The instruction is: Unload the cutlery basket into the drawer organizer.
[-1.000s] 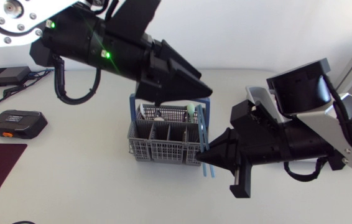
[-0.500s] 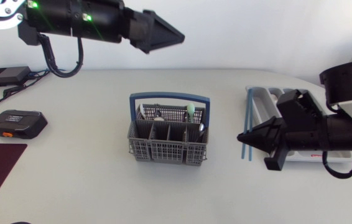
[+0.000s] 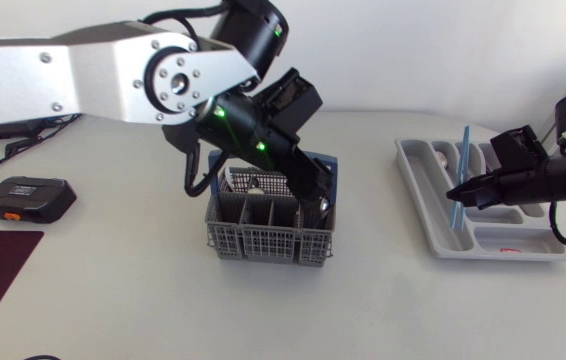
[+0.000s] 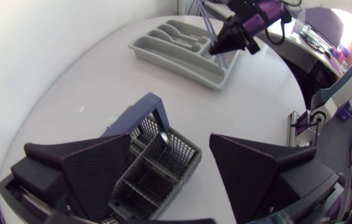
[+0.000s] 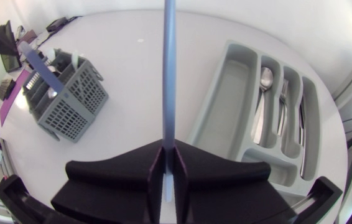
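While the head view takes in the whole table (image 3: pixel 113 310) and two arms, it does not show the fingertips of the left gripper (image 3: pixel 313 188) behind that arm's own bulk. The left wrist view shows that gripper (image 4: pixel 171 148) with its jaws wide apart, holding nothing, just above the one cutlery basket (image 4: pixel 154 177). The right gripper (image 3: pixel 454 193) hangs over the drawer organizer (image 3: pixel 415 185), jaws clamped on a pair of blue sticks (image 3: pixel 460 165) that stand nearly upright. The right wrist view looks into the organizer (image 5: pixel 226 106): four long compartments side by side, with one spoon (image 5: pixel 264 78) and one fork (image 5: pixel 285 93) in separate slots, and a darker piece in the next slot that is too dim to name. In the head view the basket (image 3: pixel 263 240) has its blue handle and far compartments partly covered by the left arm (image 3: pixel 83 75). One spoon bowl (image 4: pixel 162 135) shows inside the basket from the left wrist.
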